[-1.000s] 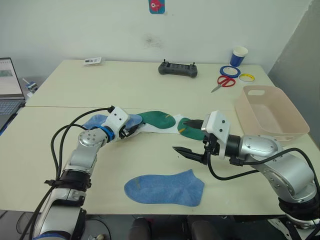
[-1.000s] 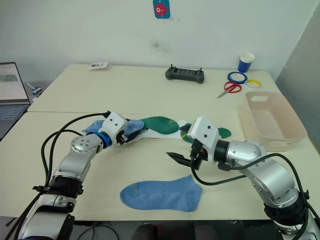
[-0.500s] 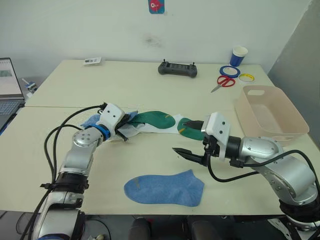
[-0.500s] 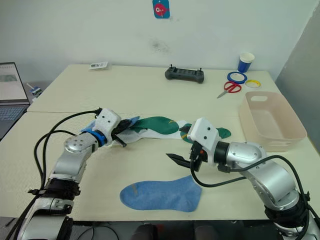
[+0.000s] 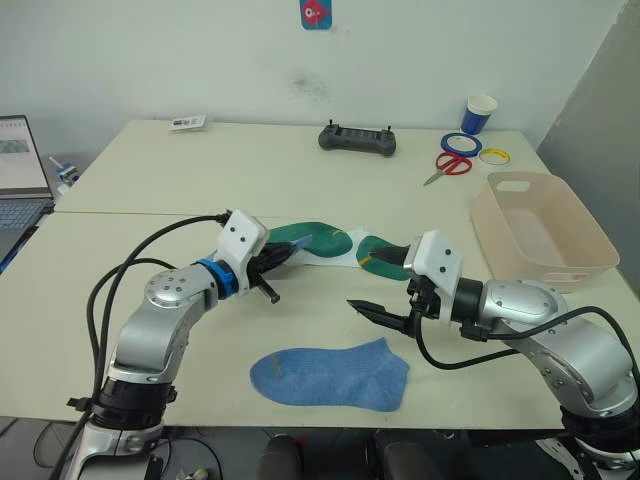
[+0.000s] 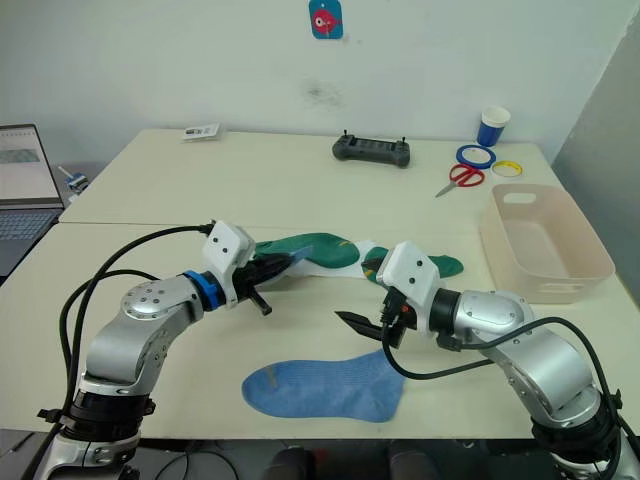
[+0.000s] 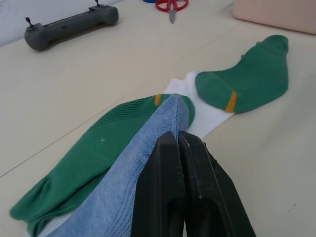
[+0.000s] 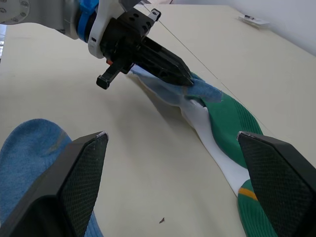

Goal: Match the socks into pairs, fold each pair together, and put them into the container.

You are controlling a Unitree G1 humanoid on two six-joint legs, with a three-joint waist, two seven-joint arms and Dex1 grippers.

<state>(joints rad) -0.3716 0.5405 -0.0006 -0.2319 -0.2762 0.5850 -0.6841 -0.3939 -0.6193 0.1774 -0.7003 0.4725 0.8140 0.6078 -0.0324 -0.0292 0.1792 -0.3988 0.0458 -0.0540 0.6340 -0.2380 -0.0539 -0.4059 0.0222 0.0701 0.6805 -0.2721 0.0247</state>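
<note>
I'm seeing my left gripper [image 7: 178, 143] clenching a light blue sock [image 7: 129, 173] over a green sock [image 7: 94, 158] — my right gripper [image 5: 377, 311] is hovering with jaws spread above the table [image 5: 150, 190]. The container [image 5: 545, 225] is sitting empty at far right.
</note>
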